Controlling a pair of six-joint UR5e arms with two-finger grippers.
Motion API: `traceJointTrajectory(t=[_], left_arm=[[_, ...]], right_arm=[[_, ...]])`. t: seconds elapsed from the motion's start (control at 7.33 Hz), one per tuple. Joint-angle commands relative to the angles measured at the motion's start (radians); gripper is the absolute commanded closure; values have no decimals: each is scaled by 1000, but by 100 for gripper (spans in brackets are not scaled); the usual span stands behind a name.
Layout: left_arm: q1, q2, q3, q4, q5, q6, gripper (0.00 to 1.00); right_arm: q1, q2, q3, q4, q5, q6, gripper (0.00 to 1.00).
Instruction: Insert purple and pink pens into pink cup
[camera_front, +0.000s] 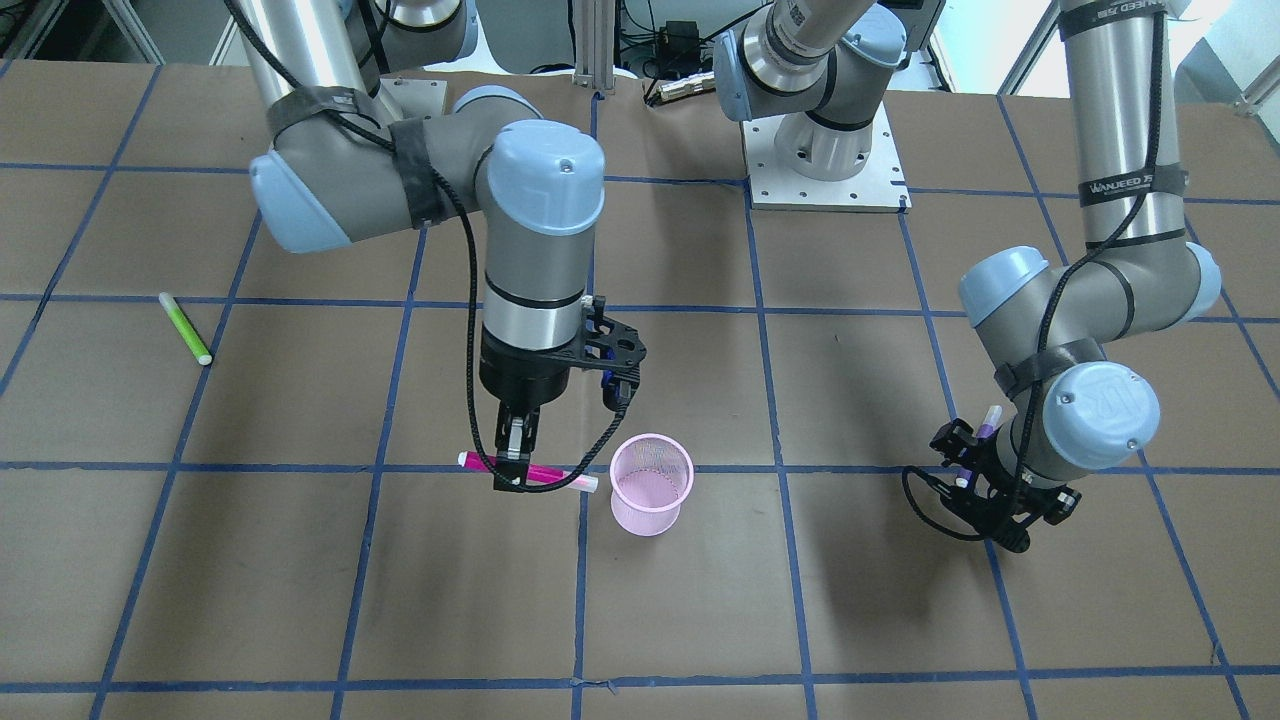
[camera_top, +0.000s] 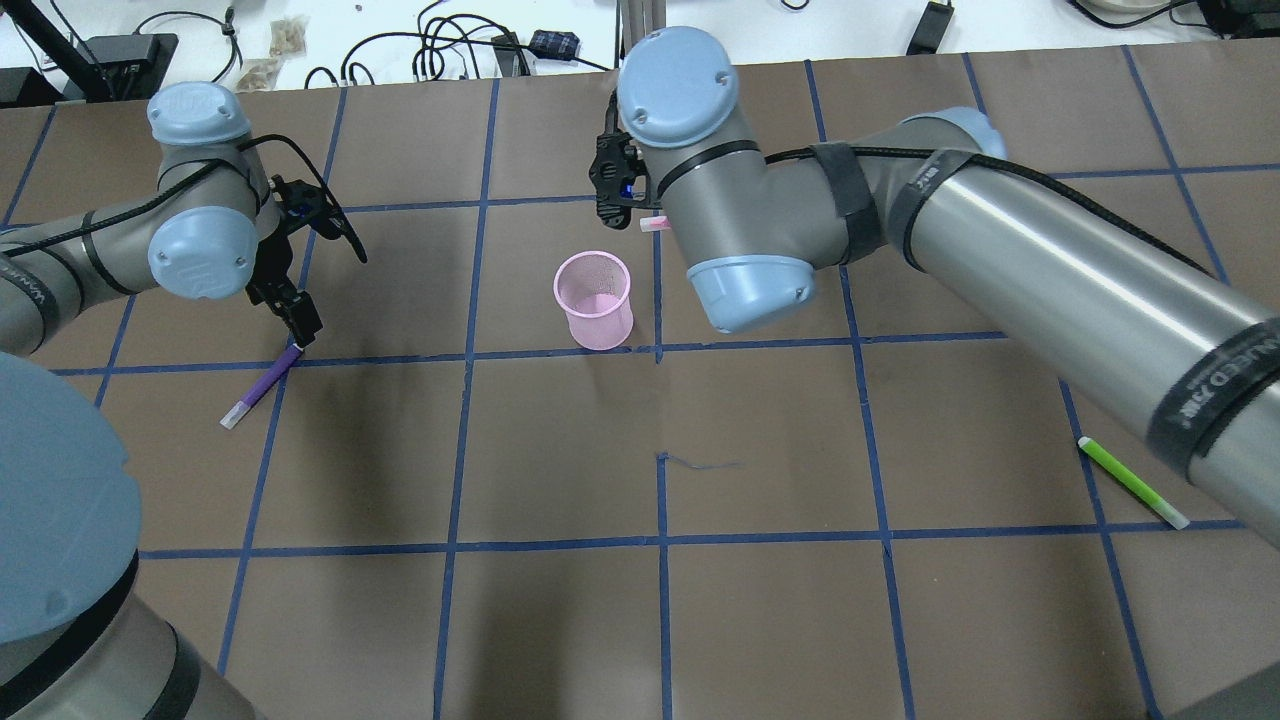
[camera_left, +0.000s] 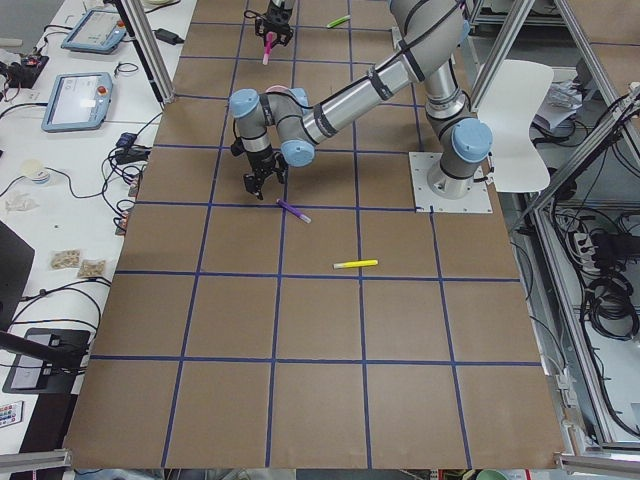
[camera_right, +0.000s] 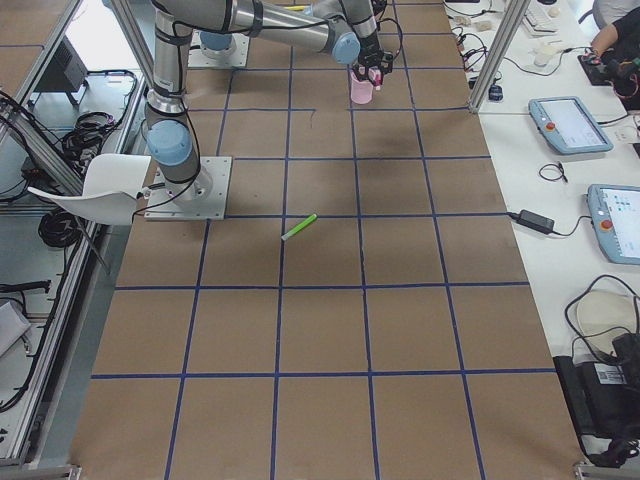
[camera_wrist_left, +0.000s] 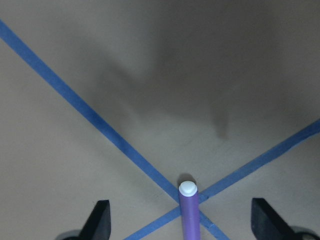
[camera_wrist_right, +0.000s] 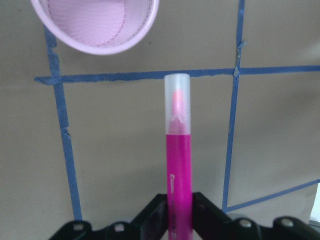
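I'm watching the right gripper (camera_front: 512, 465) on the front camera: its fingers (camera_front: 516, 440) are clamping the pink pen (camera_front: 548, 475) near the middle of the barrel. The pen is lying level in the grip, with its clear-capped end pointing toward the cup (camera_front: 650, 512) and sitting just beside the rim, not over it. On the right wrist camera I'm seeing the cap aimed at a spot next to the cup, and the cup's mouth is showing off to one side. The cup is standing upright on the table (camera_front: 900, 620), and I'm seeing nothing but mesh inside it.

Over on the left side, the left gripper (camera_top: 298, 330) is hanging low over the purple pen (camera_top: 262, 386). I'm reading its fingers (camera_wrist_left: 101, 221) as spread wide on the wrist camera: the pen's barrel is running up between them with clear space on both sides, so nothing is gripping it. From overhead, the purple pen is lying slantwise on the table across a blue tape line, one end under the fingertips, well apart from the cup.

A green pen (camera_front: 185, 328) is lying on the table far out on the right arm's side. In the left-end view I'm also picking up a yellow pen (camera_left: 355, 264) lying nearer that camera than the left arm.
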Motion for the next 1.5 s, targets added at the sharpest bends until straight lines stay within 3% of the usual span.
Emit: traceJointTrajectory(t=[0.0,0.27,0.41,0.55,0.82,1.09,1.36], left_arm=[[43,-7,-7,2,-21,7,0],[40,-14,-16,-15,-70,-9,0],[40,-16,-21,-14,-79,-6,0],[40,-26,-22,-6,-73,-4,1],[40,-31,-21,0,-76,14,34],[40,-31,-22,0,-81,19,47],[40,-30,-21,2,-82,16,95]], right_arm=[[104,54,-68,41,-189,17,100],[175,85,-117,110,-275,12,100],[192,117,-122,140,-384,-18,100],[218,137,-125,128,-417,-40,100],[229,179,-157,118,-468,-41,100],[240,229,-189,118,-468,-40,100],[247,246,-188,111,-468,-38,98]])
